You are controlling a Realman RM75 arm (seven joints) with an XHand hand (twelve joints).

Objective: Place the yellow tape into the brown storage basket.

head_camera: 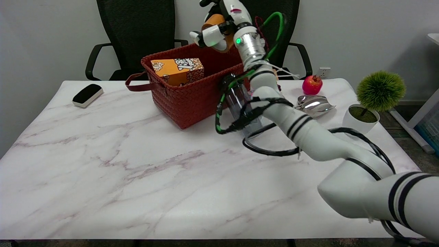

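Gripping the yellow tape between its fingers, the right hand is held above the brown storage basket, where an orange box is seen.

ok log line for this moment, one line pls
right hand holds yellow tape | above brown storage basket | not released | orange box inside

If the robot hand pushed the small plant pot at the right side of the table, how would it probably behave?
The plant pot would probably tip rather than slide: a big round green ball sits high on a thin stem, leaning off-centre. The white pot looks smooth and rounded, so fingers might slip on it. It stands close to the table edge, so a hard push could send it off.
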